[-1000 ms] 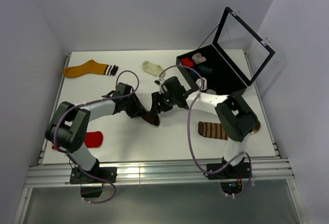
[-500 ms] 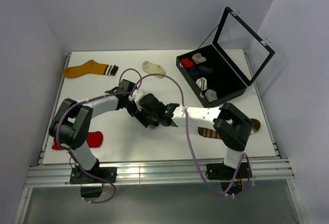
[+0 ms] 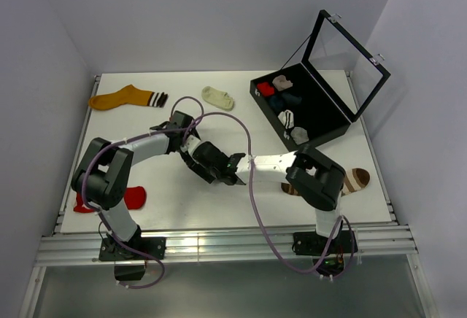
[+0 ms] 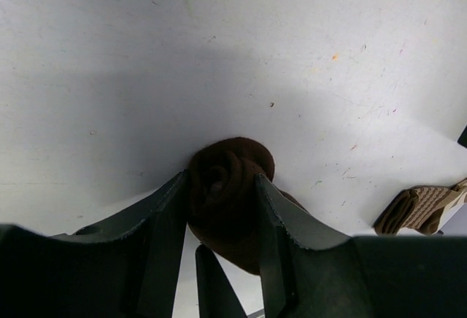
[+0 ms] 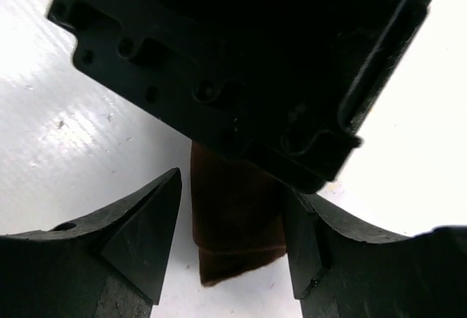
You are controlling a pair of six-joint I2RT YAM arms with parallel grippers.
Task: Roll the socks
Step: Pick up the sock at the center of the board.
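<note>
— Dark brown sock (image 4: 230, 179): where is it being kept?
— It is being held as a tight roll on the white table (image 3: 182, 208), well to the left of the black case (image 3: 321, 134) and nearer the arms' bases than the case.
— By which claw is it being gripped?
— The dark brown sock is being clamped on both sides by the left gripper (image 4: 221, 187). The right gripper (image 5: 232, 208) is being held with fingers apart, astride the sock's flat end.
— And others?
— A cream ankle sock (image 3: 217, 98) is being seen just left of the case, a red sock (image 3: 133, 197) far left of it.
</note>
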